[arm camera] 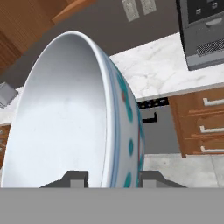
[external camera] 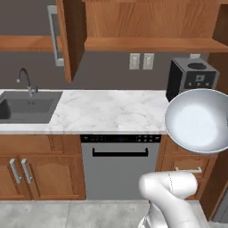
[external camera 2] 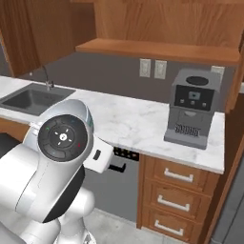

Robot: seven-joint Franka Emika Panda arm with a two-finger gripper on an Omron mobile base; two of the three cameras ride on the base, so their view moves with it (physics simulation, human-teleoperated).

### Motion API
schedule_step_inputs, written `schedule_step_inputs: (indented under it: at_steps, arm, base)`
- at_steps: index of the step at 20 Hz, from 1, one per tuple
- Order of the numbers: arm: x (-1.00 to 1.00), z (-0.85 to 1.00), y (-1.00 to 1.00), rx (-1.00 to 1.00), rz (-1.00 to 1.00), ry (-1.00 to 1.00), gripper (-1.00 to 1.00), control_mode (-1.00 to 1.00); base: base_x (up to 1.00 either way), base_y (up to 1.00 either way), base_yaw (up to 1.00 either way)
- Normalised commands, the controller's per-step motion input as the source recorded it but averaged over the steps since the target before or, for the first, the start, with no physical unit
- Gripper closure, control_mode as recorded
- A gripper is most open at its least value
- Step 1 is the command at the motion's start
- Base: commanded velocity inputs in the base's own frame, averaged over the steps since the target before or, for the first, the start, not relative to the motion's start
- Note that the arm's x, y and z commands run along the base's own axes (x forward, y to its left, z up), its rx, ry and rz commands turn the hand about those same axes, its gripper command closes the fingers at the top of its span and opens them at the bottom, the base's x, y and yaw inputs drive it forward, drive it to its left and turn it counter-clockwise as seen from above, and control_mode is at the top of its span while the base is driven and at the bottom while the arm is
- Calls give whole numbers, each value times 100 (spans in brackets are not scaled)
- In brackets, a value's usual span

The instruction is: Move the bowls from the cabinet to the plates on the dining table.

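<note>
My gripper (arm camera: 111,180) is shut on the rim of a white bowl (arm camera: 70,118) with blue patterning on its outside. One finger sits inside the rim and one outside. The bowl is tilted on edge, its hollow facing the camera, and in the left base view this bowl (external camera: 198,120) hangs in the air in front of the counter's right end. The wooden cabinet (external camera: 151,44) is up on the wall with its door (external camera: 71,35) swung open, and its shelf (external camera 2: 157,50) looks bare. The plates and the dining table are out of view.
A marble counter (external camera: 107,109) runs below the cabinet, with a sink (external camera: 26,107) and faucet at the left. A black coffee machine (external camera 2: 193,112) stands at its right end. Under it are a dishwasher (external camera: 119,164) and wooden drawers (external camera 2: 174,190).
</note>
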Motion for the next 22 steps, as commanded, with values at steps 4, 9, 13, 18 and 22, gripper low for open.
schedule_step_inputs:
  at_steps: [4, 9, 13, 18, 22]
  arm:
    - [0, 0, 0, 0, 0, 0, 100, 100]
    - [0, 0, 0, 0, 0, 0, 100, 100]
    - [0, 0, 0, 0, 0, 0, 100, 100]
    - [0, 0, 0, 0, 0, 0, 100, 100]
    - [0, 0, 0, 0, 0, 0, 100, 100]
  base:
    - [0, 0, 41]
    - [-3, 0, 41]
    - [-10, 0, 42]
    - [-12, 0, 42]
    - [-14, 0, 43]
